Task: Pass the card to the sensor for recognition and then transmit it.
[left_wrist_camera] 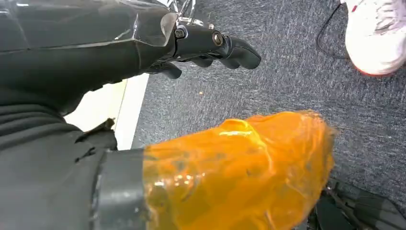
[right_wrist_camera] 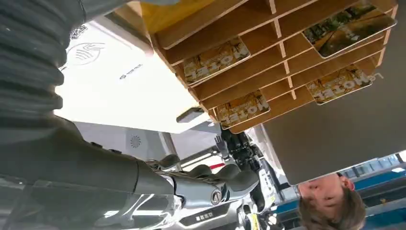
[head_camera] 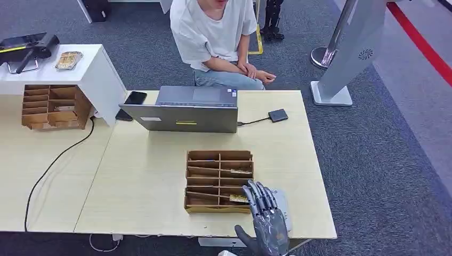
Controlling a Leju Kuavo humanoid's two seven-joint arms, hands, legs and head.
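A wooden card rack (head_camera: 218, 181) stands on the table's near right part, with hotel cards lying in its slots, one card (head_camera: 240, 172) midway and another card (head_camera: 239, 198) in the nearest row. My right hand (head_camera: 265, 216) hovers at the rack's near right corner, fingers straight and spread, holding nothing. Beneath it lies the white sensor pad (head_camera: 283, 207). In the right wrist view the rack (right_wrist_camera: 268, 52) holds several cards, the closest card (right_wrist_camera: 216, 60) beside the sensor pad (right_wrist_camera: 95, 52), and my hand (right_wrist_camera: 201, 187) is empty. My left hand (left_wrist_camera: 215, 45) hangs over the carpet, empty.
A grey laptop (head_camera: 186, 109) stands behind the rack, cabled to a small black box (head_camera: 277, 115). A person (head_camera: 218, 37) sits at the far edge. A second rack (head_camera: 50, 106), a phone (head_camera: 135, 97) and a white stand (head_camera: 80, 69) are at the left.
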